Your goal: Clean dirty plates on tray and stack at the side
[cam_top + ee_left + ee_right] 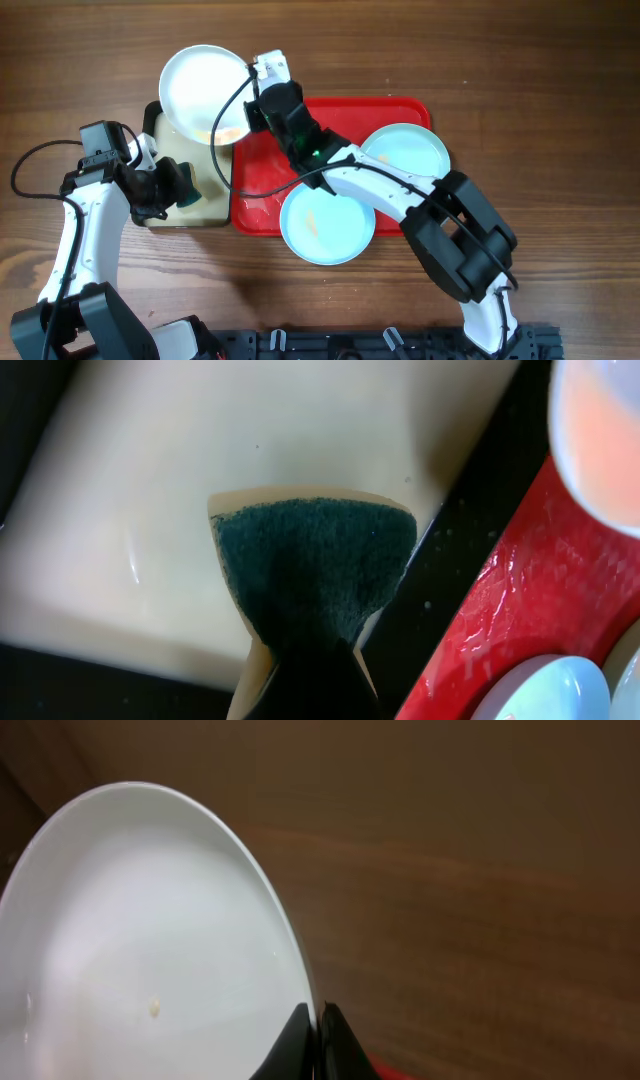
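Note:
My right gripper [250, 103] is shut on the right rim of a white plate [203, 92] and holds it tilted above the red tray's [262, 180] back left corner. In the right wrist view the jaws [318, 1025] pinch the plate's [140, 940] edge, and a small speck lies on its face. Yellowish smears show near its lower rim from overhead. Two pale blue plates lie on the tray, one at the back right [405, 150] and one at the front [327, 222], which overhangs the rim. My left gripper [180, 188] is shut on a green sponge [315, 565].
A cream tray with a black rim [200, 215] lies left of the red tray, under the sponge and partly under the raised plate. Its cream floor [150, 470] fills the left wrist view, with the red tray [520, 610] to the right. Bare wood surrounds both trays.

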Robot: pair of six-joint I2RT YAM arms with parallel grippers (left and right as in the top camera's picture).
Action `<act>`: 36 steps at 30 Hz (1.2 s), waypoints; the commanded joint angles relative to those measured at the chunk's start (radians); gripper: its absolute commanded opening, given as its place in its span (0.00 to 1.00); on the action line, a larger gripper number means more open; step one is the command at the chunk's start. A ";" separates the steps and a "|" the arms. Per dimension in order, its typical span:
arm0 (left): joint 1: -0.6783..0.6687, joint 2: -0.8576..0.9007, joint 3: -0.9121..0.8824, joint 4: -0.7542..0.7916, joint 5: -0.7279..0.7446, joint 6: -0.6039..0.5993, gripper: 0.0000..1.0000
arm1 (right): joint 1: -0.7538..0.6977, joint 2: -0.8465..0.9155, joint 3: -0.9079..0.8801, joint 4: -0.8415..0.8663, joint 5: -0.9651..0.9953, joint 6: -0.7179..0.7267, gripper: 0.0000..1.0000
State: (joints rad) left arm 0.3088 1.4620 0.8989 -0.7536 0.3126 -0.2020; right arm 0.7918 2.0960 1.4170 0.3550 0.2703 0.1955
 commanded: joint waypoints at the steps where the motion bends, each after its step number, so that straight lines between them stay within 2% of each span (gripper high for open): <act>1: 0.003 -0.009 -0.004 0.000 0.001 0.019 0.04 | 0.010 0.029 0.006 0.056 0.026 -0.217 0.04; 11: 0.003 -0.009 -0.004 0.000 0.001 0.019 0.04 | 0.054 0.029 0.006 0.230 0.026 -0.546 0.04; 19: 0.003 -0.009 -0.004 0.002 0.001 0.019 0.04 | 0.110 0.029 0.006 0.450 0.026 -1.020 0.04; 21: 0.003 -0.009 -0.004 0.002 0.001 0.019 0.04 | 0.118 0.029 0.006 0.509 0.026 -1.093 0.04; 28: 0.003 -0.009 -0.004 0.004 0.001 0.019 0.04 | 0.122 0.029 0.006 0.580 0.021 -1.270 0.04; 36: 0.003 -0.009 -0.004 0.051 0.001 0.015 0.04 | 0.122 0.029 0.006 0.581 0.018 -1.297 0.04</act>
State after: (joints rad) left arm 0.3088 1.4620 0.8982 -0.7185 0.3122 -0.1986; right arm 0.9112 2.1132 1.4151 0.9249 0.2821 -1.0698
